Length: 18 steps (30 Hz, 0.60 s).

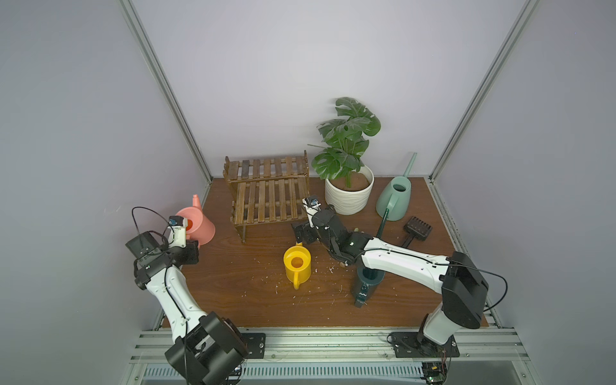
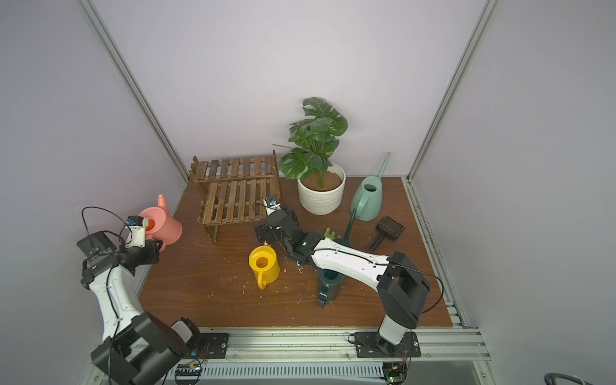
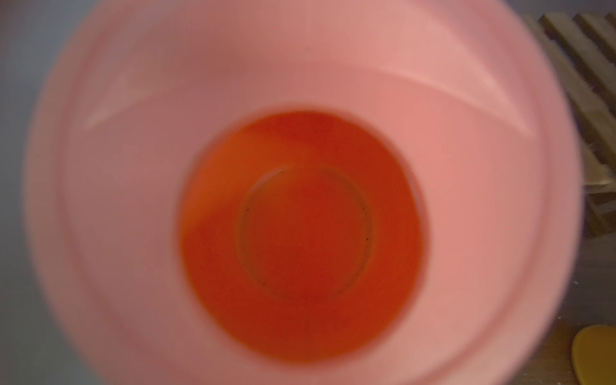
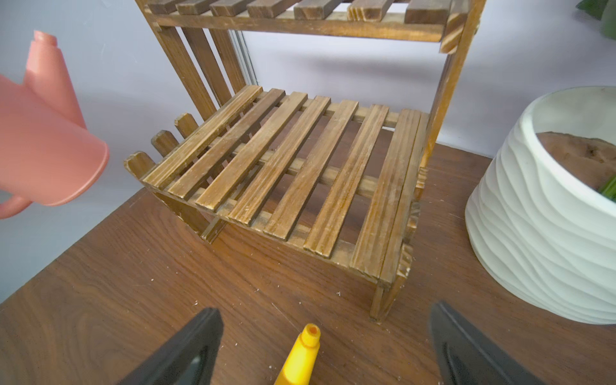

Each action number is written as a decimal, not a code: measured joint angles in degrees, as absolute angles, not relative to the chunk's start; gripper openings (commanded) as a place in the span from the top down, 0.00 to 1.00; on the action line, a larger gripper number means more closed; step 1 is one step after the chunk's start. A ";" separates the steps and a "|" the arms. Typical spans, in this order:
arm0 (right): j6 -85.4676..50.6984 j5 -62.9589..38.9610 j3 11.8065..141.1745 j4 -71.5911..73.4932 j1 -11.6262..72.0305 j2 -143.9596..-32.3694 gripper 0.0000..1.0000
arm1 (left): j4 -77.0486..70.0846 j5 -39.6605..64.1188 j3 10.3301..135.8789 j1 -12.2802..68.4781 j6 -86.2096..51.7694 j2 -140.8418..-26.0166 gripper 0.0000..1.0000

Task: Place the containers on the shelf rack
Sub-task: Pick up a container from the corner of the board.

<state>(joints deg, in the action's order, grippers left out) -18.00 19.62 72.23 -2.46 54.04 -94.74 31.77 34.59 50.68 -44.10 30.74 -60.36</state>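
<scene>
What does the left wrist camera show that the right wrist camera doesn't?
Left wrist only: the inside of the pink can, down to its bottom. Right wrist only: the white plant pot, the pink can's spout, and the open right hand framing the spout of the yellow can. Both: pink can, shelf rack, a bit of yellow can.

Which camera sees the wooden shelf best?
The right wrist view: the shelf rack fills it, close and sharp. Both top views show it whole but small. The left wrist view catches only a blurry corner past the pink watering can.
</scene>
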 measured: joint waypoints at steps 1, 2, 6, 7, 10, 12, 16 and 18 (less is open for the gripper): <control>-17.89 19.79 72.16 -2.39 54.04 -94.56 0.01 | 32.23 34.00 51.33 -42.35 29.63 -59.64 1.00; -17.76 19.97 72.07 -2.24 54.04 -94.39 0.01 | 32.73 33.56 51.96 -40.80 28.51 -59.00 1.00; -17.10 20.62 71.05 -1.85 54.04 -93.34 0.01 | 34.63 31.11 55.59 -34.89 24.16 -57.17 1.00; -16.91 20.71 70.72 -1.80 54.04 -93.01 0.01 | 34.92 30.33 56.75 -33.58 23.05 -56.97 1.00; -16.47 21.19 70.08 -1.69 54.04 -92.05 0.01 | 35.44 28.64 60.16 -30.68 20.43 -56.60 1.00; -16.10 21.50 69.84 -1.61 54.04 -91.42 0.01 | 35.86 27.70 61.91 -29.39 19.00 -56.34 1.00; -15.57 21.93 68.51 -0.95 54.04 -89.84 0.01 | 37.47 25.23 63.51 -24.75 17.15 -55.46 0.99; -15.44 22.13 67.55 -0.45 54.02 -89.06 0.01 | 39.05 23.22 63.59 -19.79 16.67 -54.94 0.99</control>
